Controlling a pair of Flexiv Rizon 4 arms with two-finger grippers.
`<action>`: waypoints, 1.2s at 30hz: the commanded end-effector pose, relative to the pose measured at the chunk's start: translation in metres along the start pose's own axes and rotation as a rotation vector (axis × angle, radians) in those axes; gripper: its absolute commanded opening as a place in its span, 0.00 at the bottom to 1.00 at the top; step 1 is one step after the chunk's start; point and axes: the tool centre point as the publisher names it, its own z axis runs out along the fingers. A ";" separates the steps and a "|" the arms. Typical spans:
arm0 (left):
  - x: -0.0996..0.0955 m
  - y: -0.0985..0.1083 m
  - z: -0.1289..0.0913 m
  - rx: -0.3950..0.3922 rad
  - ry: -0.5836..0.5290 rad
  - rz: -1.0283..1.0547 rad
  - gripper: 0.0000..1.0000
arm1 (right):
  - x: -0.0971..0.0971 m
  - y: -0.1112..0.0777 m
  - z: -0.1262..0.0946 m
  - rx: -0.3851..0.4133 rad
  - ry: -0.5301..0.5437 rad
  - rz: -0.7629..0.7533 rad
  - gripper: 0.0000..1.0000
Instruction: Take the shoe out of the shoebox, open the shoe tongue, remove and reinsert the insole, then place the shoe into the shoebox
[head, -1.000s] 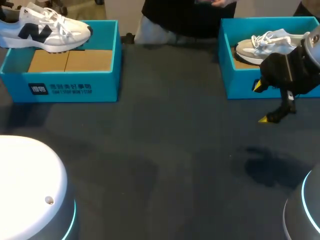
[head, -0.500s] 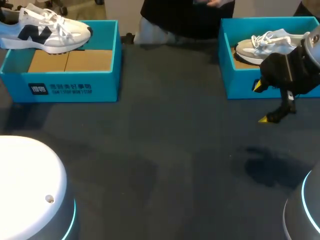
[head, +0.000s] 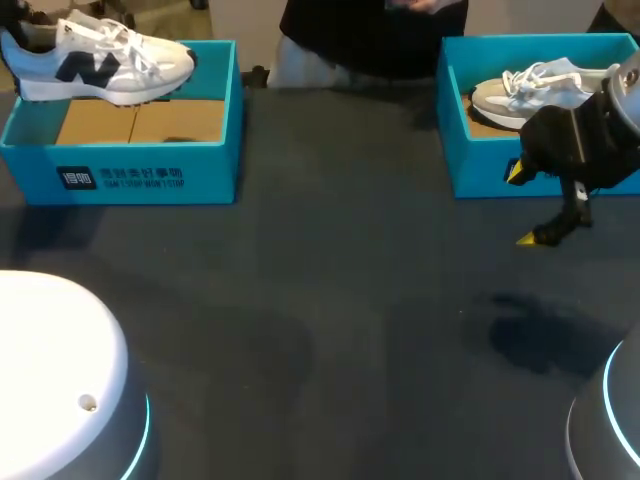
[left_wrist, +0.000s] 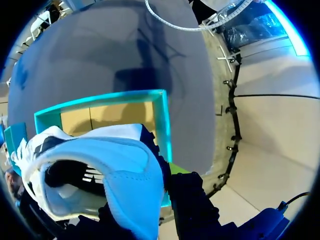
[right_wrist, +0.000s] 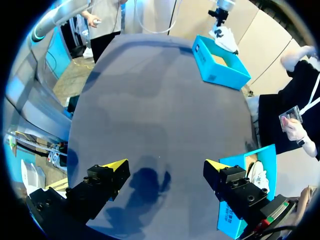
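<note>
- Hovering over the dark table (head: 320, 320) just in front of the right shoebox (head: 455, 160): the right gripper (head: 522, 205), jaws spread wide, nothing between the yellow tips and nothing touched.
- Right wrist view – the same gripper (right_wrist: 166, 167) shows both yellow tips well apart, with only tabletop showing between them. The right shoebox (right_wrist: 234, 212) lies just beside one finger.
- Right shoebox: teal, open top, at the table's far right. It holds a grey-and-white shoe (head: 530, 90) with white laces, lying inside on its sole.
- Left shoebox (head: 30, 160): teal, open top, far left of the table, well apart from the right one. Inside, only a brown cardboard liner (head: 140, 120) shows on the floor.
- White shoe (head: 110, 65) with a dark side mark – not resting in the box but raised over the left shoebox's back edge, roughly level, toe pointing toward the table's middle.
- Left wrist view: the left gripper (left_wrist: 150, 205) is clamped on the white shoe (left_wrist: 115, 170) at the heel end. One yellow tip shows against the heel, the other is hidden behind the shoe. The left shoebox (left_wrist: 162, 115) and its liner (left_wrist: 110, 112) lie just ahead, below the shoe.
</note>
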 end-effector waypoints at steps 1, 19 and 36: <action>-0.006 0.007 0.018 -0.001 -0.007 -0.025 0.00 | 0.000 0.001 0.001 0.002 0.001 0.001 1.00; -0.023 0.010 0.079 0.027 0.027 -0.038 0.00 | 0.000 0.001 0.001 0.002 0.001 0.001 1.00; -0.025 -0.012 0.102 0.064 0.039 0.004 0.00 | 0.000 0.001 0.001 0.002 0.001 0.001 1.00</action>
